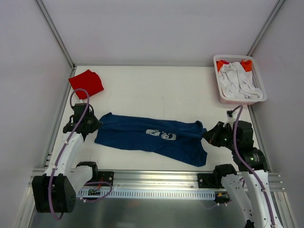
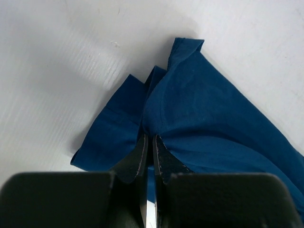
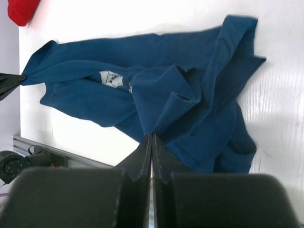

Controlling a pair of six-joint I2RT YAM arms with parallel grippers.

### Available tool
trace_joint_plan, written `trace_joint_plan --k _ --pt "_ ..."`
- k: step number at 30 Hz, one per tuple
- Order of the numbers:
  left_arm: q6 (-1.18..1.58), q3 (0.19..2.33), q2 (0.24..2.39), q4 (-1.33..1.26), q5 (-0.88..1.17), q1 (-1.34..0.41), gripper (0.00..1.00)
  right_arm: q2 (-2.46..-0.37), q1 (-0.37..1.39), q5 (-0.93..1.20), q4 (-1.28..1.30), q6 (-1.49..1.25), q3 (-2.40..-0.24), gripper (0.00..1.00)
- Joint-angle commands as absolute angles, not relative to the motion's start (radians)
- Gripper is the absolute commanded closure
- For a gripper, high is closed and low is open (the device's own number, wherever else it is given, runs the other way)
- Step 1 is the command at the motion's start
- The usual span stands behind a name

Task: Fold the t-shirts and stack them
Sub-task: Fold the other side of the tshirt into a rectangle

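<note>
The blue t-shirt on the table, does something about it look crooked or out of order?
Yes. The navy t-shirt is not flat: it lies slanted, stretched between the left pincer and the right pincer, both shut on its ends. Its right end is bunched and folded over itself.

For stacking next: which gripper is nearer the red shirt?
Left. The left gripper pinches the navy shirt close by the red shirt; the right gripper pinches its opposite end.
</note>
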State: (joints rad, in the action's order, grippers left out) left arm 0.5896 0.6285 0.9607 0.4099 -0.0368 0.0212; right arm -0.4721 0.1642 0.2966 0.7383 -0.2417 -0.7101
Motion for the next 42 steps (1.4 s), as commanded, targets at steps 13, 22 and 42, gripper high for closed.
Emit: trace_joint_plan --k 13,22,42 --pt "0.615 0.554 0.951 0.437 -0.095 0.058 1.0 -0.255 0.172 0.232 0.963 -0.36 -0.588 1.0" --pt "0.611 0.542 0.96 0.436 -0.094 0.098 1.0 -0.184 0.172 0.219 1.037 -0.367 -0.566 1.0" --pt "0.601 0.545 0.982 0.434 -0.107 0.123 0.34 -0.13 0.172 0.204 1.126 -0.351 -0.555 0.54"
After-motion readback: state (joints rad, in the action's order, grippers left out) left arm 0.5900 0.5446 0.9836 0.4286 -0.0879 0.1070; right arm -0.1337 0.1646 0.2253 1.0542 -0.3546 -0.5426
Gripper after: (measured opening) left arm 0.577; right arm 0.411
